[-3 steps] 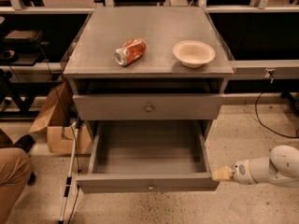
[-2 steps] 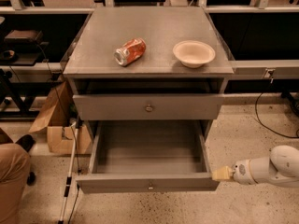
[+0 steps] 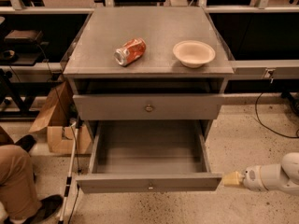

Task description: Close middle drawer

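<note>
Low at the right, the gripper (image 3: pixel 232 178) on its white arm sits at the right end of the middle drawer's (image 3: pixel 117 183) front panel, seemingly touching it, though whether it is spread or pinched together I cannot tell. That drawer is pulled far out of the grey cabinet (image 3: pixel 74 69) toward the near floor, its wide panel running left to right, its small knob (image 3: pixel 150 186) facing forward and its tray bare. Above and behind it is a closed drawer front (image 3: pixel 187 107), and farther back on top lie a crushed soda can (image 3: pixel 130 52) and a beige bowl (image 3: pixel 194 53).
</note>
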Controlling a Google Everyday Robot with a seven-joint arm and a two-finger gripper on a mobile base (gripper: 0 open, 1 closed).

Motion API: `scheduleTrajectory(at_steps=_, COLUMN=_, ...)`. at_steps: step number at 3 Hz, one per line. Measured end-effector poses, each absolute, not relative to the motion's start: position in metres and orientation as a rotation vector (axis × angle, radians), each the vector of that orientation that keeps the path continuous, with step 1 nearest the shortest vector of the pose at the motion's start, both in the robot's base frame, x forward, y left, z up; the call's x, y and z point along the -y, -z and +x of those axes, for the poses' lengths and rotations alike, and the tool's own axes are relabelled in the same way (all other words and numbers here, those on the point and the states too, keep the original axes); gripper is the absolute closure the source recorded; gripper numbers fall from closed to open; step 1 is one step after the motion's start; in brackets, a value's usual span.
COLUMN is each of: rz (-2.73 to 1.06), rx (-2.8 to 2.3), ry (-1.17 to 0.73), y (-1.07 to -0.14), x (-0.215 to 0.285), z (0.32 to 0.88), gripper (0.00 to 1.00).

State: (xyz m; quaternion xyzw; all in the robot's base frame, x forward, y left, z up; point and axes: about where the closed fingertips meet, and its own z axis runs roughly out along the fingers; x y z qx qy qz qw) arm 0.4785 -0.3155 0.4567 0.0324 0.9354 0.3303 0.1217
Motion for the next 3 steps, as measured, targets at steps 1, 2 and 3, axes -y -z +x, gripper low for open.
scheduleTrajectory(at_steps=1, rz=0.158, rx=-2.755, ry=-0.973, y=-0.447, x=0.323, z=0.464, gripper=1.0)
scheduleTrajectory(at_steps=2, rz=0.185, rx=-2.776, ry=-0.988, y=-0.439, x=0.321, z=0.448, gripper=1.0)
scheduleTrajectory(at_steps=3, rz=0.194, rx=-2.775, ry=-1.002, y=-0.434, x=0.302, z=0.447, gripper=1.0)
